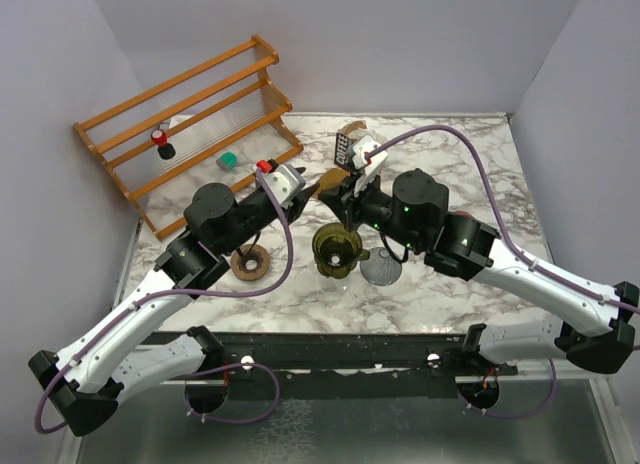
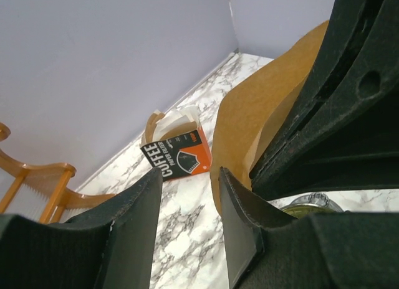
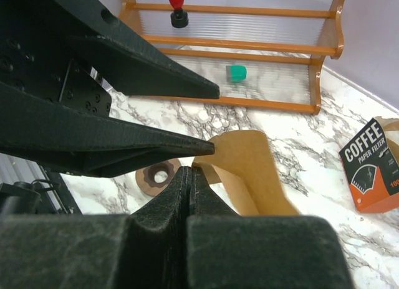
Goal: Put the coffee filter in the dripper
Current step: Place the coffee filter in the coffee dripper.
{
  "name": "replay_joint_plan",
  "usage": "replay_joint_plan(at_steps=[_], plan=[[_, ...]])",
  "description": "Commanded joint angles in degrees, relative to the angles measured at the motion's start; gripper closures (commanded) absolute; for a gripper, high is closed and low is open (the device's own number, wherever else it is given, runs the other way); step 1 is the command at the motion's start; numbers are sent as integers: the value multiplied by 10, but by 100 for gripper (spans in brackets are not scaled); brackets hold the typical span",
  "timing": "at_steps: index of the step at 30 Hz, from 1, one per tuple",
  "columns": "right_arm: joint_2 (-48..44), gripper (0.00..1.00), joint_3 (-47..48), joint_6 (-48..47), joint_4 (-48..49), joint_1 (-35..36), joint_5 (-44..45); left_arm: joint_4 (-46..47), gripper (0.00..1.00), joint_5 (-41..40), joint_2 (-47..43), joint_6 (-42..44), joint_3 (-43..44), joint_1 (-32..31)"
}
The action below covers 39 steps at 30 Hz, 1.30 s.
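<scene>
A brown paper coffee filter (image 1: 325,189) hangs above the table between my two grippers. My right gripper (image 3: 190,170) is shut on its lower edge, and the filter (image 3: 249,170) opens out past the fingertips. My left gripper (image 2: 190,174) is open, and the filter (image 2: 249,127) lies just outside its right finger, not between the fingers. In the top view the left gripper (image 1: 303,187) and right gripper (image 1: 338,192) nearly meet. The olive-green glass dripper (image 1: 337,249) stands upright on the marble just in front of them. Its rim also shows in the left wrist view (image 2: 305,205).
The black and orange coffee filter box (image 1: 350,144) stands behind the grippers. A wooden ring (image 1: 250,262) lies left of the dripper and a grey round glass piece (image 1: 381,269) lies right of it. A wooden rack (image 1: 190,124) fills the back left.
</scene>
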Motion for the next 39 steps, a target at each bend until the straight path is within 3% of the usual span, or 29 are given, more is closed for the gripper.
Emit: replay_joint_plan(at_steps=[1,13,29,39], plan=[[-17,99,-10,-1,-16,5,-13,40,57,36,3,-20,-1,2],[-47,99,-18,-14,-38,5,-8,-2,56,84,11,-20,7,2],[-77,99,-49,-17,-79,6,-46,38,56,96,39,-30,15,2],[-94,99,-63,-21,-86,6,-19,40,55,137,58,-41,23,2]])
